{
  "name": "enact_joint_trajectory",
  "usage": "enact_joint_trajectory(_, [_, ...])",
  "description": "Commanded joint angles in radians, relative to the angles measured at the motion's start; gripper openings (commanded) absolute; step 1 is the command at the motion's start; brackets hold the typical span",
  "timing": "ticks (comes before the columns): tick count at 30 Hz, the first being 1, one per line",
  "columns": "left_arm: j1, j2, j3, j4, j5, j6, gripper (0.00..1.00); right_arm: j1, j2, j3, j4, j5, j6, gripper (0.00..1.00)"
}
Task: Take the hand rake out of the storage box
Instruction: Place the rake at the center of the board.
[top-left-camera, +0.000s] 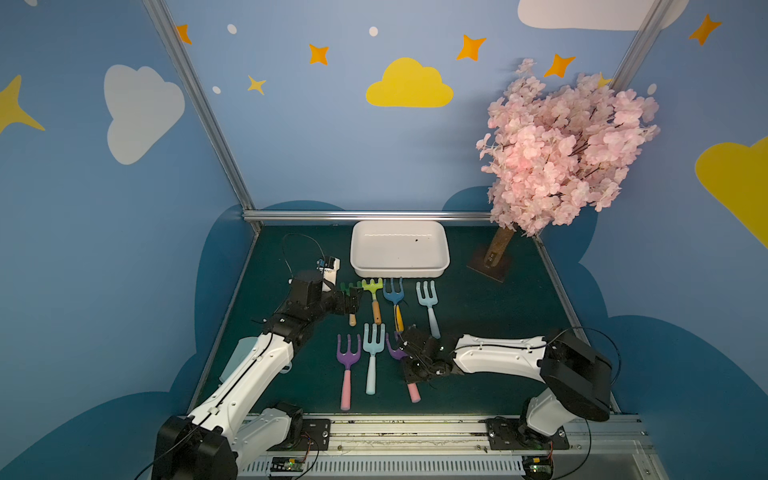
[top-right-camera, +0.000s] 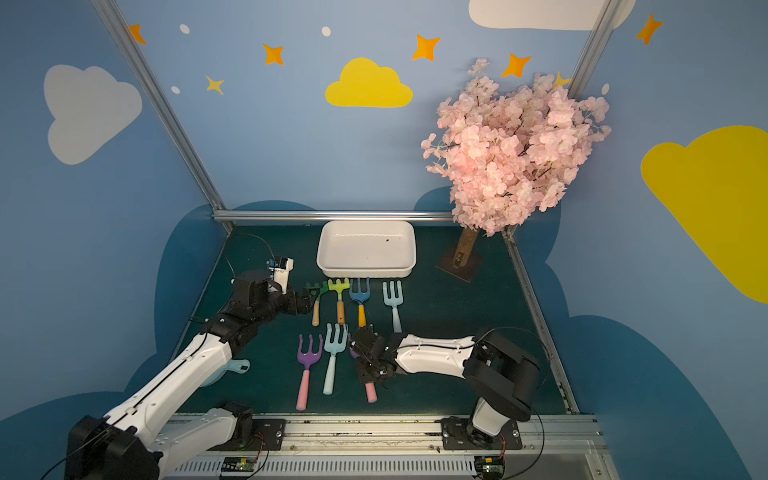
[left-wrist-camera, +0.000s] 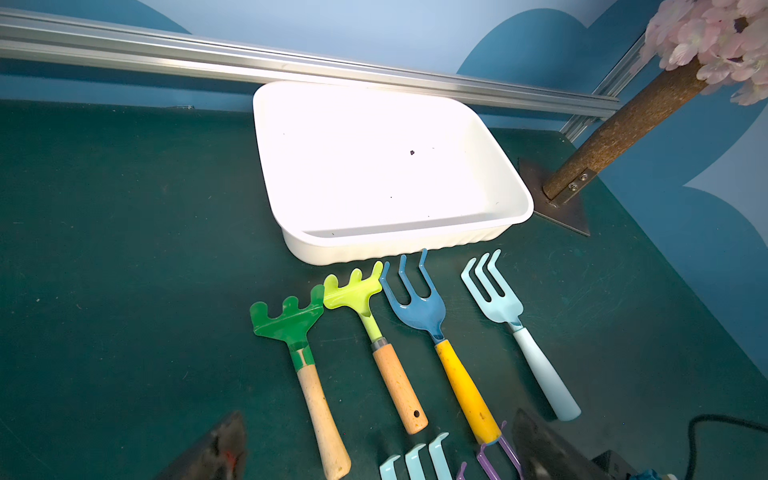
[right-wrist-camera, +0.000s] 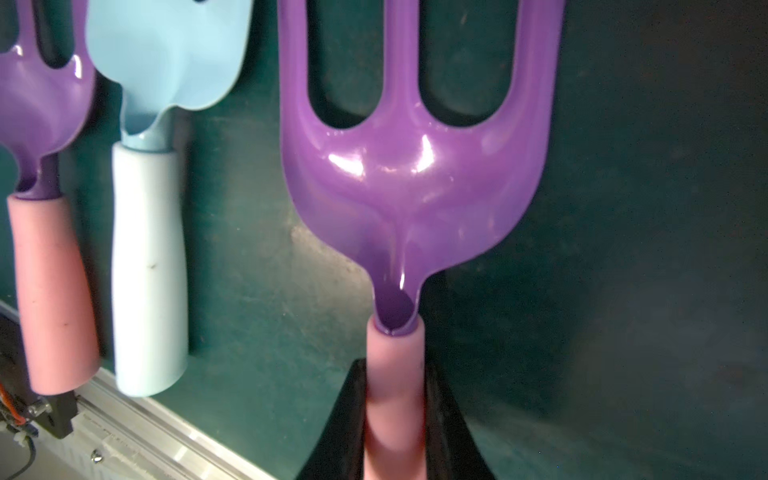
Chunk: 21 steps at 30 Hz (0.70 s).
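The white storage box stands at the back of the green mat and holds only a few dark specks. A purple hand rake with a pink handle is low over the mat in the front row, outside the box. My right gripper is shut on that pink handle just behind the head. My left gripper is open and empty, hovering by the dark green rake.
Other rakes lie in two rows in front of the box: lime, blue with yellow handle, pale blue, purple with pink handle, pale blue. A pink blossom tree stands at the back right. A pale blue object lies under my left arm.
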Motion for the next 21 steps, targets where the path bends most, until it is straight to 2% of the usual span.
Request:
enact_joint_trajectory(1, [0.003, -0.002, -0.014, 0.014, 0.011, 0.007, 1.00, 0.014, 0.008, -0.048, 0.058, 0.029, 0.092, 0.17])
enact_joint_trajectory(5, [0.004, -0.002, -0.022, 0.019, 0.014, 0.007, 1.00, 0.027, -0.005, -0.041, 0.063, 0.039, 0.103, 0.36])
enact_joint_trajectory(12, [0.005, -0.002, -0.027, 0.024, 0.029, 0.006, 1.00, 0.070, -0.047, -0.044, 0.091, 0.033, 0.086, 0.38])
enact_joint_trajectory(21, [0.004, -0.010, -0.042, 0.033, 0.045, -0.002, 1.00, 0.119, -0.029, -0.017, 0.059, 0.009, 0.099, 0.38])
